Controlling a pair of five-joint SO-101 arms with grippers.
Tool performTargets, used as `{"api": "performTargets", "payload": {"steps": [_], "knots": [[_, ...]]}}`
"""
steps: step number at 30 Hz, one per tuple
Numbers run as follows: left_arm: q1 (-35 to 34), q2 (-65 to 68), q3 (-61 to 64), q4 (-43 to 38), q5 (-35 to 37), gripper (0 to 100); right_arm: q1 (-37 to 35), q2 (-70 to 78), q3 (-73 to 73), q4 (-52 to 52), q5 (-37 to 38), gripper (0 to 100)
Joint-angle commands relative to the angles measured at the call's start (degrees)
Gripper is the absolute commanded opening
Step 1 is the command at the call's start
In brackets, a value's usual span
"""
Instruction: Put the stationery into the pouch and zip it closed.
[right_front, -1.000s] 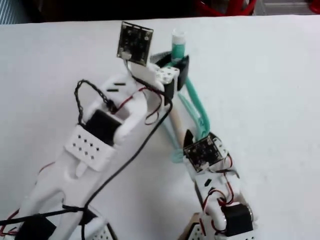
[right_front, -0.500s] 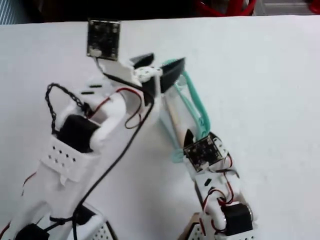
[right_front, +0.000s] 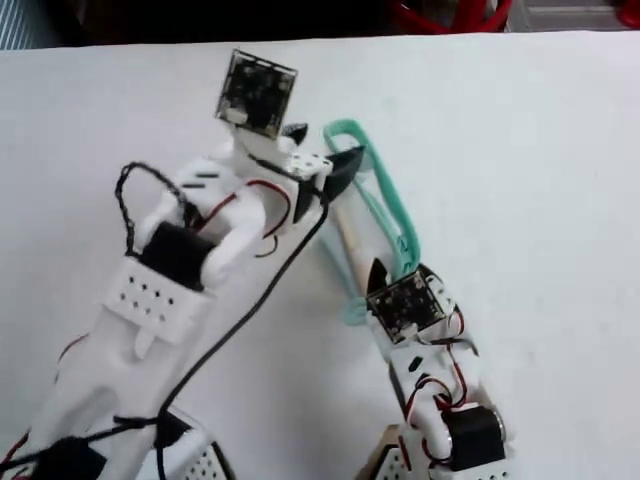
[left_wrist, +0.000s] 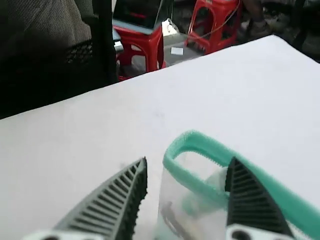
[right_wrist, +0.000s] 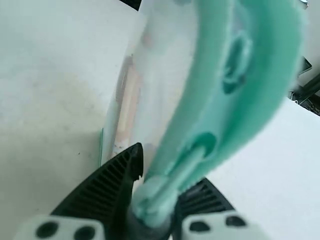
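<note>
A clear pouch (right_front: 393, 208) with a teal zipper edge lies slanted mid-table, with a wooden pencil (right_front: 350, 245) inside it. My right gripper (right_front: 386, 270) is at its near end, shut on the teal zipper strip (right_wrist: 235, 65); the pencil (right_wrist: 127, 102) shows through the plastic beside it. My left gripper (right_front: 325, 150) is at the pouch's far end. It is open, and the pouch's teal loop end (left_wrist: 200, 155) sits between its black fingers (left_wrist: 122, 197). Something teal and something dark show blurred inside the pouch there.
The white table (right_front: 540, 150) has free room to the right and at the far left. The left arm's black cable (right_front: 250, 320) hangs across the middle. Red stools (left_wrist: 215, 25) stand beyond the table's far edge.
A teal-and-white stick stood at the pouch's far end in the left gripper a second ago; it no longer sticks out. The left arm swung left, then back to the pouch end.
</note>
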Motion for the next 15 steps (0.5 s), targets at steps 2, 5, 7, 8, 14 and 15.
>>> {"api": "performTargets", "payload": {"steps": [2, 5, 7, 8, 14, 15], "knots": [[0.48, 13.85, -10.29, 8.70, -0.70, 25, 2.77, 0.22, 1.85, 0.04, 0.26, 1.8], [0.66, 20.97, -21.27, 17.76, -0.70, 25, 5.14, 0.13, 0.44, 0.31, -0.26, 4.4], [0.75, 22.81, -28.31, 22.86, -0.70, 25, 6.46, 0.13, -0.35, 0.48, -3.25, 11.4], [0.75, 22.99, -31.21, 24.79, -0.70, 25, 7.25, 0.13, -0.53, 0.48, -5.01, 15.7], [5.14, 24.04, -35.87, 31.12, -0.70, 25, 9.01, 0.13, -1.14, 0.48, -7.91, 34.4], [6.29, 24.66, -34.11, 30.59, -0.79, 25, 9.01, 0.13, -1.14, 0.48, -7.91, 34.1]]}}
